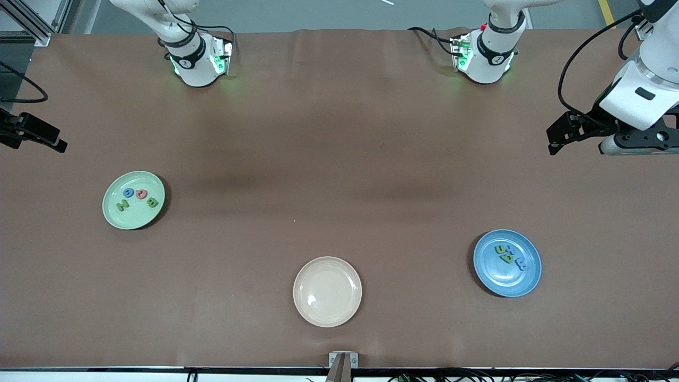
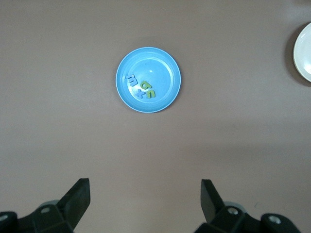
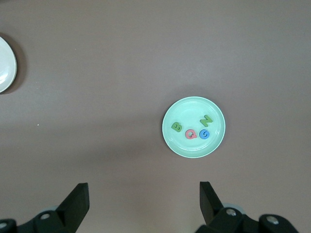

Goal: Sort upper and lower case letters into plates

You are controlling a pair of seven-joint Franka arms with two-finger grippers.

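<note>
Both pincers, left (image 2: pixel 146 204) and right (image 3: pixel 144 204), hung open and empty. The letters (image 3: pixel 191 130) in the mint plate (image 3: pixel 171 141) and blue plate (image 2: pixel 167 94) looked light, rigid, best pinched across flat sides.

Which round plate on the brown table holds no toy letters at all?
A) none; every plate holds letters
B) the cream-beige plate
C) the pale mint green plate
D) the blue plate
B: the cream-beige plate shows a bare dish, while the pale mint green plate holds four small toy letters and the blue plate holds its own small cluster of letters.
</note>
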